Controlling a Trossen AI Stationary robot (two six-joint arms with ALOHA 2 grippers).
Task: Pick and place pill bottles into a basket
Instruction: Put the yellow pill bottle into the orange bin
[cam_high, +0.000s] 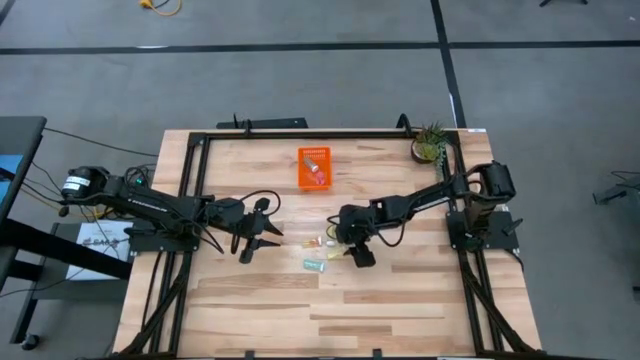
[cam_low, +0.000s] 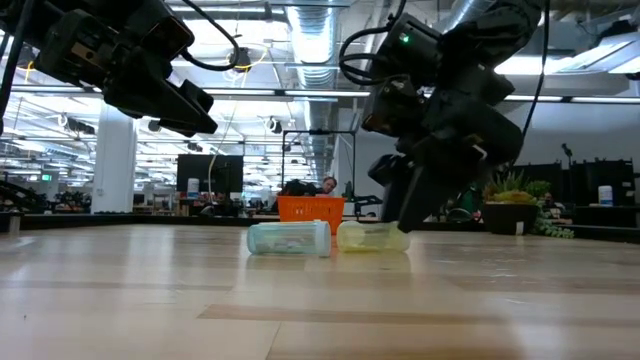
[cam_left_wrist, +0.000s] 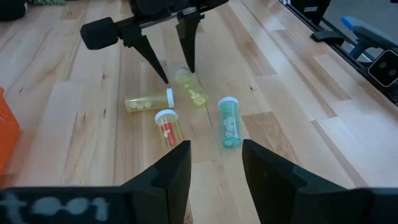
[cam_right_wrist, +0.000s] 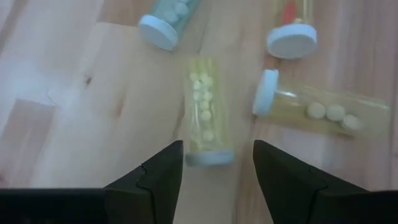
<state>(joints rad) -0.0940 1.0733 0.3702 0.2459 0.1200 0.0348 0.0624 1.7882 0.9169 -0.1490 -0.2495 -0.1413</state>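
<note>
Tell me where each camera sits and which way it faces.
High: overhead, straight down; both arms, basket.
Low: table height, level across; teal bottle, both arms overhead.
Left wrist: past left gripper toward four bottles, right gripper.
Right wrist: down past right gripper's fingers on yellow bottle.
All share the bottles.

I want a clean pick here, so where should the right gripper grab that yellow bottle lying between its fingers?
Grip the yellow bottle across its clear barrel, mid-length, coming straight down. It lies flat on its side, lined up between the open right gripper fingers, so they close on its long walls. Its white-capped neighbour lies close, so keep centred.
</note>
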